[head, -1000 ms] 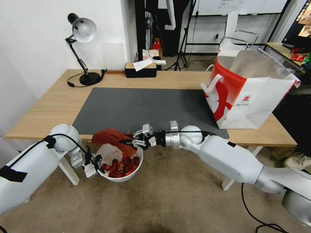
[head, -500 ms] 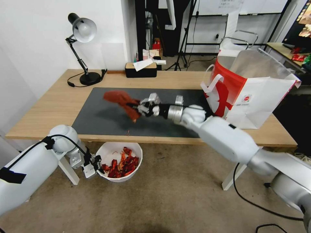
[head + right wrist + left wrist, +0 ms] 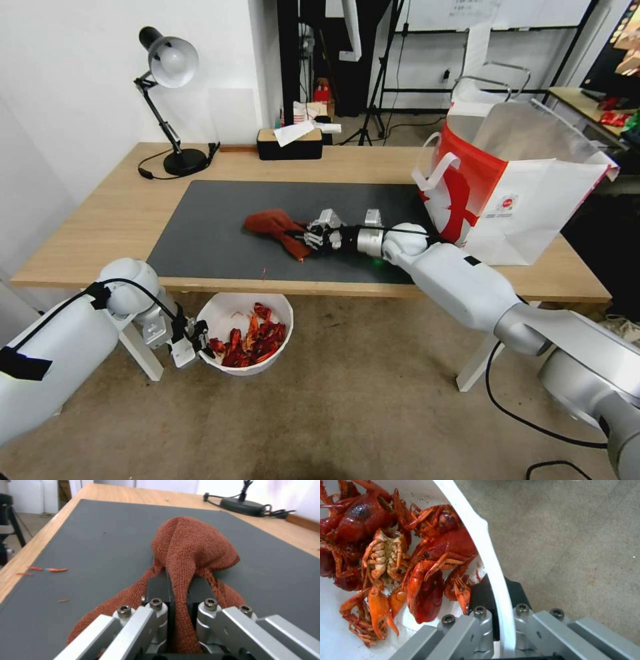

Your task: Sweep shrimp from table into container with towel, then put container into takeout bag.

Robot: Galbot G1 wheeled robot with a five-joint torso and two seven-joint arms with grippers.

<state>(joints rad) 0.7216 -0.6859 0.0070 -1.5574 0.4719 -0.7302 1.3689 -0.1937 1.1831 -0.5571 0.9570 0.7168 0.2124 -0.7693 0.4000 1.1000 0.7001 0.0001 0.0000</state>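
Note:
The white container [image 3: 283,308] hangs below the table's front edge, with my left gripper [image 3: 197,340] shut on its rim [image 3: 493,562]. Glossy red shrimp [image 3: 248,341] [image 3: 430,562] lie heaped inside it. My right gripper [image 3: 308,237] is shut on the rust-red towel [image 3: 275,224] [image 3: 190,545], which rests bunched on the dark grey mat [image 3: 227,227] at the middle of the table [image 3: 113,213]. The takeout bag [image 3: 513,187] stands open at the table's right end, right of the right gripper.
A black desk lamp [image 3: 170,80] stands at the table's back left and a black tissue box [image 3: 290,143] at the back middle. A few tiny shrimp bits [image 3: 50,569] lie on the mat's front edge. The bare floor [image 3: 333,413] lies under the container.
My right gripper has carried the towel up from the container, then lowered it onto the mat. The left gripper and the container have stayed in place.

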